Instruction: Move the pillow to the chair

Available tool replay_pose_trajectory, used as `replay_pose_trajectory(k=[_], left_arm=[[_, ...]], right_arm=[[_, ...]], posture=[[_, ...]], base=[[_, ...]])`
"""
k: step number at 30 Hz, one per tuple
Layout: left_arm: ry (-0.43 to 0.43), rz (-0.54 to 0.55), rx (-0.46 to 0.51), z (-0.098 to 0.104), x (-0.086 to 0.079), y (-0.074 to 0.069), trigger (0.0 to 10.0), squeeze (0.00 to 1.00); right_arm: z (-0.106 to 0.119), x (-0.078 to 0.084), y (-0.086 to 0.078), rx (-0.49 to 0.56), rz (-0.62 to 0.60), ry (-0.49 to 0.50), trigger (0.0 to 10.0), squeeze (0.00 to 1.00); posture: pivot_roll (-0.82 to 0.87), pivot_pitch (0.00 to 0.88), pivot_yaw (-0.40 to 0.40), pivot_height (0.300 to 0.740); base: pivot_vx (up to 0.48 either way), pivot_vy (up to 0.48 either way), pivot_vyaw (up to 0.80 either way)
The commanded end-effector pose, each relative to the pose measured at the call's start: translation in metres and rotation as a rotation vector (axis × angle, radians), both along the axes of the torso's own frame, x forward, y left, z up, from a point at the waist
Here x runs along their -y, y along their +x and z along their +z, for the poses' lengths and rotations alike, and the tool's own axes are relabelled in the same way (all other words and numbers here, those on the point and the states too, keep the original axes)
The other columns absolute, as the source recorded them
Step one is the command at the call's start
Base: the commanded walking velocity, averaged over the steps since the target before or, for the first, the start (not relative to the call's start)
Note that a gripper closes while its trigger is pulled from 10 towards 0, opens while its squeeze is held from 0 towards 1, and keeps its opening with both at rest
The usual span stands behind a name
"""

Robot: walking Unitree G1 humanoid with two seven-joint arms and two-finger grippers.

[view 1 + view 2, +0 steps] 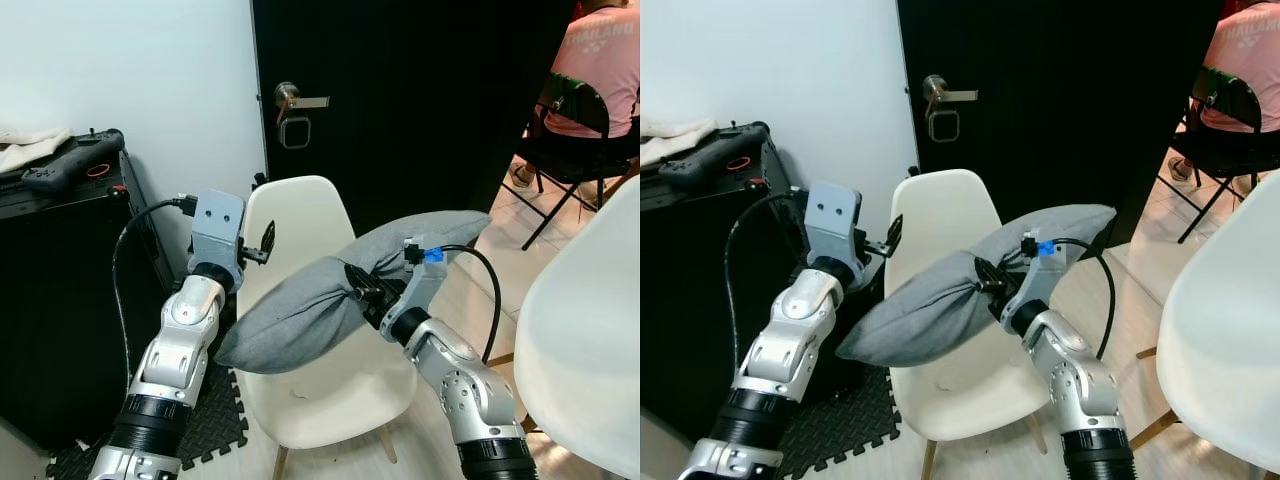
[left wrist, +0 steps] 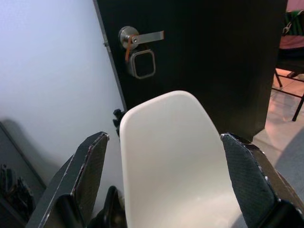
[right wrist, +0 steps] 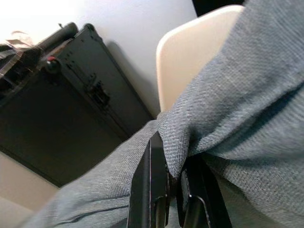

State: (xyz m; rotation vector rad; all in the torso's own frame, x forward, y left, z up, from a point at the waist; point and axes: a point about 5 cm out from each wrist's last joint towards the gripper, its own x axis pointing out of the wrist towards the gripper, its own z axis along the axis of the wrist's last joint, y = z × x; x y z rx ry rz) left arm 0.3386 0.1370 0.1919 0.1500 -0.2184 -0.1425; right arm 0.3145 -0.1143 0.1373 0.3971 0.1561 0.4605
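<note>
Pillow: the grey pillow [image 1: 330,300] hangs in the air over the seat of the white chair [image 1: 300,215], pinched at its middle so the cloth bunches there. One end sags low toward the robot's left, in front of the chair's seat edge. The other end rises to the right, toward the black door [image 1: 420,100].

Right gripper: the right gripper [image 1: 358,288] has its two black fingers [image 3: 151,190] pressed together on a fold of the pillow's middle, the cloth squeezed between them.

Right wrist view: shows close up what the head views cannot, the grey weave gathered into a tight ridge between the fingers. Behind it stand the chair's back and a black case [image 3: 61,104] against the white wall.

Left gripper: the left gripper [image 1: 262,243] is raised beside the chair's back, at its left edge, with its fingers [image 2: 90,166] spread wide and nothing between them. It is apart from the pillow.

Left wrist view: looks between the spread fingers at the chair's back and, beyond it, the door's lever handle [image 2: 140,38] with a square lock below. A sliver of grey shows at the edge.

Chair: the seat under the pillow is bare, and whether the low end touches it cannot be told.

Surroundings: a second white chair [image 1: 590,330] stands at the robot's right. A person in a pink shirt [image 1: 600,60] sits on a black folding chair beyond it. A game controller [image 1: 70,160] lies on top of the black case.
</note>
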Motion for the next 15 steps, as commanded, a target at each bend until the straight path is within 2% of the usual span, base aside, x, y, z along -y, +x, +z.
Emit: replay_pose_trajectory(k=[1,8,15], left_arm=[[0.012,0.016,0.001,-0.0001,-0.0035,0.0015,10.0,0.00],[-0.006,0.013,-0.010,-0.0037,-0.0013,-0.0003,10.0,0.00],[-0.095,0.004,-0.044,-0.0078,0.0027,0.0000,10.0,0.00]], right_arm=[[0.0152,-0.0070,0.0044,0.075,0.015,0.008,10.0,0.00],[0.0127,-0.0106,0.0043,0.066,0.025,-0.009,10.0,0.00],[0.0107,-0.0099,0.0054,0.056,0.017,-0.027,10.0,0.00]], posture=[[-0.03,0.000,0.011,0.650],[-0.03,0.000,0.006,0.630],[-0.03,0.000,0.008,0.595]], base=[[0.000,0.000,0.00],[0.000,0.000,0.00],[0.000,0.000,0.00]])
